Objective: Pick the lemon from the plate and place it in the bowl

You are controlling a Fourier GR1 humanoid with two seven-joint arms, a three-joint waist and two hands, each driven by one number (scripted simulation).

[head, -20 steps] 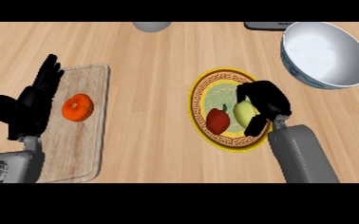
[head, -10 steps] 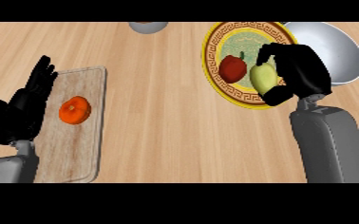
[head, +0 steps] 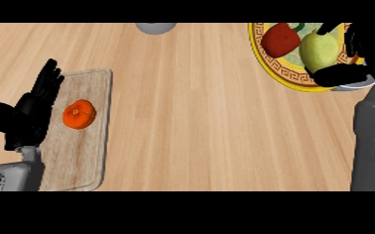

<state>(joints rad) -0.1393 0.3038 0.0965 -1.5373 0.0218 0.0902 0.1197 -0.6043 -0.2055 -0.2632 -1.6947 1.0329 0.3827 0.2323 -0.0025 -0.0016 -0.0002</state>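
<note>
Since half a second ago the plate, the fruit on it and the right hand have slid further toward the upper right corner of the head view, and the bowl has almost gone from sight; only a pale sliver under the plate's lower right rim may be it, though that is hard to be sure of. The right hand's black fingers curl around the lemon, a yellow-green fruit, with the thumb crossing below it and another finger showing at its top. The lemon lies over the plate's right side, and whether it touches the plate or is lifted off it cannot be told from this angle. Just left of it, on the same plate, sits a red fruit. At the top edge, near the middle, a grey round object is partly cut off. Far left, the left hand rests with its fingers straight beside a wooden cutting board, which carries an orange fruit.
</note>
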